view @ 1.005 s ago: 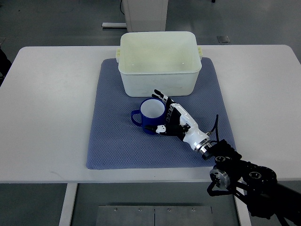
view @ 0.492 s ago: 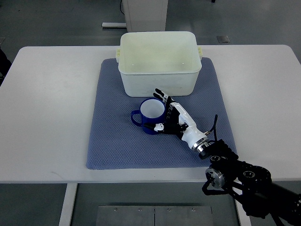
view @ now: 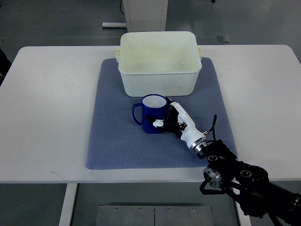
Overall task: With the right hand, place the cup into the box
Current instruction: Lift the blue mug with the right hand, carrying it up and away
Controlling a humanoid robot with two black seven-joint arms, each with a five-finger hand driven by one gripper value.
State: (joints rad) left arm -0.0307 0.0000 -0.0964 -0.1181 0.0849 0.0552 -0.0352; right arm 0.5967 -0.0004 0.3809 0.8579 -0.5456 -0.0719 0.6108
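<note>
A dark blue cup (view: 153,114) with a white inside leans back towards the box over the blue mat (view: 117,141), its handle pointing left. My right hand (view: 165,119), white and black, is wrapped around the cup's right side, fingers curled against its wall and thumb at the front. Its arm runs down to the bottom right corner. Just behind the cup sits the cream plastic box (view: 159,80), open at the top and with nothing inside. The left hand does not show.
The mat lies on a white table (view: 51,108). Grey floor and a white cabinet base (view: 145,13) lie beyond the table's far edge. A dark shape (view: 3,59) sits at the left edge.
The cup has tipped from standing upright to leaning back towards the box and looks slightly raised. My right hand's fingers have closed from spread beside the cup to wrapped around it.
</note>
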